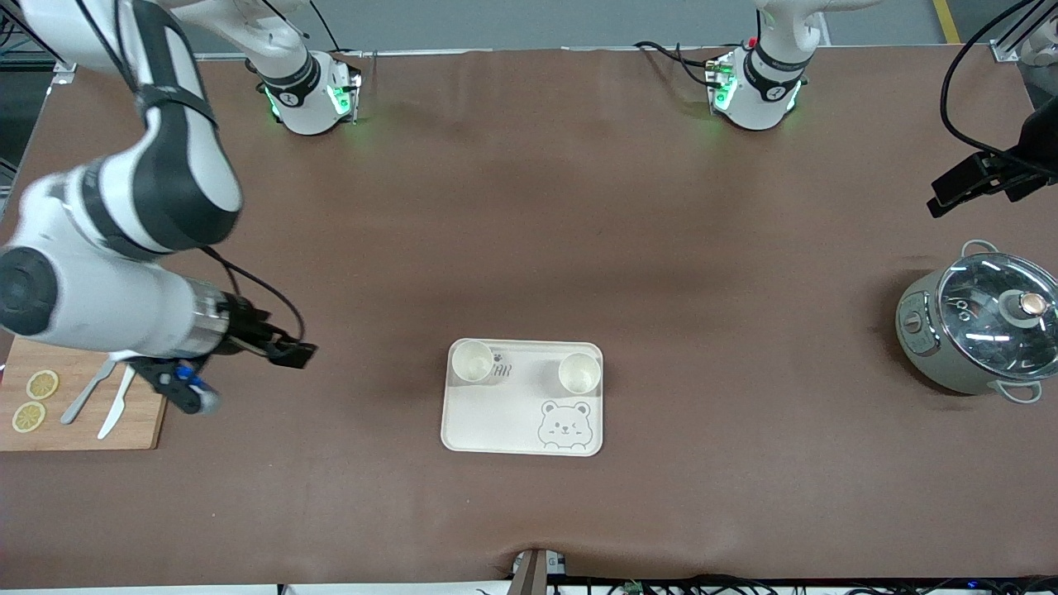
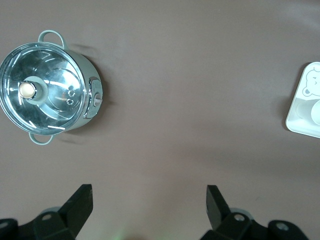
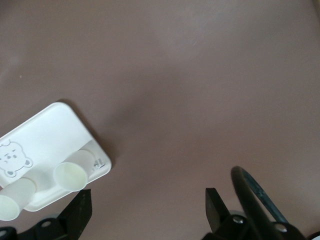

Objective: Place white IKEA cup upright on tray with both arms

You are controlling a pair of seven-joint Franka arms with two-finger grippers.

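The cream tray (image 1: 496, 421) with the bear drawing lies in the middle of the table, nearer the front camera. Two white cups stand upright on its farther half, one (image 1: 472, 361) toward the right arm's end, one (image 1: 579, 373) toward the left arm's end. My right gripper (image 1: 190, 390) is open and empty over the bare table, well apart from the tray. In the right wrist view (image 3: 149, 202) the tray (image 3: 45, 135) and a cup (image 3: 72, 172) show. My left gripper (image 1: 963, 186) is open and empty (image 2: 150, 200) above the table near the pot.
A wooden cutting board (image 1: 145, 426) with lemon slices (image 1: 41, 384), and two knives (image 1: 83, 401) lies at the right arm's end. A grey pot with a glass lid (image 1: 984, 322) stands at the left arm's end, also in the left wrist view (image 2: 47, 87).
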